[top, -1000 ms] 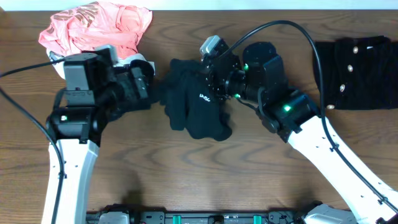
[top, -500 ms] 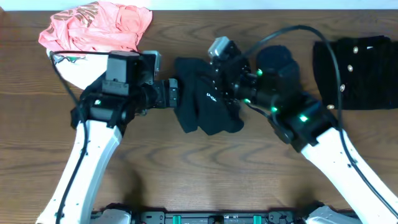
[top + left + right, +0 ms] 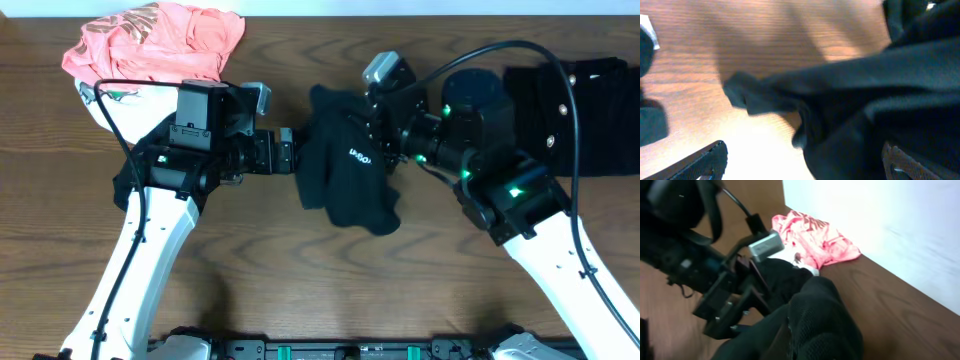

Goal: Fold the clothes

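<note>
Seen from overhead, the black T-shirt [image 3: 345, 180] hangs from the right claw above the middle of the bench [image 3: 300, 290]. It is a hanging dark cloth with a small white mark [image 3: 357, 155] on its upper face and a loose lobe sagging toward the near side. The left claw [image 3: 289, 157] reaches in from the left and meets the shirt's left edge. The right claw [image 3: 378, 140] comes in from the right and is buried in fabric at the shirt's far right side. A coral-pink garment [image 3: 150, 40] lies crumpled at the far left, with a white piece [image 3: 100, 100] just on its near side, partly under the left arm [image 3: 150, 230]. A black garment [image 3: 575, 110] with pale buttons lies at the far right, apart from the shirt.

In the left wrist view, black cloth fills the centre and right in soft folds, and one blunt flap [image 3: 740, 92] juts left over the wood. The fingers [image 3: 710, 160] gape wide at the bottom corners.

In the right wrist view, the shirt [image 3: 820, 315] rises as a rounded mound close to the lens and hides the fingers. The coral-pink garment [image 3: 815, 237] lies beyond, by a white wall [image 3: 880, 215].
</note>
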Motion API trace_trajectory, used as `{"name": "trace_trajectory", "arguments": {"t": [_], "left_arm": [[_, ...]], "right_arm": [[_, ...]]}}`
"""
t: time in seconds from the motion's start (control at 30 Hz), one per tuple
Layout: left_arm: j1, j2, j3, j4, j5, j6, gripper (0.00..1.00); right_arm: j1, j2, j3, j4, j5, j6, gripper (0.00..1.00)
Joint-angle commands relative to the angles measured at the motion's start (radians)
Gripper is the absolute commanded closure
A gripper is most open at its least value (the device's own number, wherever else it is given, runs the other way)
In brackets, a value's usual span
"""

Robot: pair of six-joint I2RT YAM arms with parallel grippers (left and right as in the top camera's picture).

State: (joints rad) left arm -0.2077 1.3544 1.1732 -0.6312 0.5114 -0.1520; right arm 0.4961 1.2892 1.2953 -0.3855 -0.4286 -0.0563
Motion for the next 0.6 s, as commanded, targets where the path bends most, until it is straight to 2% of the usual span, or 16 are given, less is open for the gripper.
{"name": "trace_trajectory", "arguments": {"t": [0.0, 0.13, 0.37, 0.57], "left_arm": [[-0.004, -0.004, 0.024, 0.016, 0.109, 0.018, 0.02], [-0.007, -0.004, 0.024, 0.023, 0.174, 0.031, 0.02], [-0.007, -0.004, 0.024, 0.011, 0.272, 0.169, 0.02], [-0.008, -0.002, 0.024, 0.004, 0.293, 0.205, 0.02]], "right_arm": [[-0.019, -0.014, 0.033, 0.006, -0.005, -0.013, 0.99], [-0.020, -0.014, 0.033, 0.006, 0.014, -0.013, 0.99], [-0.039, -0.013, 0.033, 0.003, 0.014, -0.013, 0.99], [-0.044, -0.013, 0.033, 0.001, 0.002, -0.013, 0.99]]}}
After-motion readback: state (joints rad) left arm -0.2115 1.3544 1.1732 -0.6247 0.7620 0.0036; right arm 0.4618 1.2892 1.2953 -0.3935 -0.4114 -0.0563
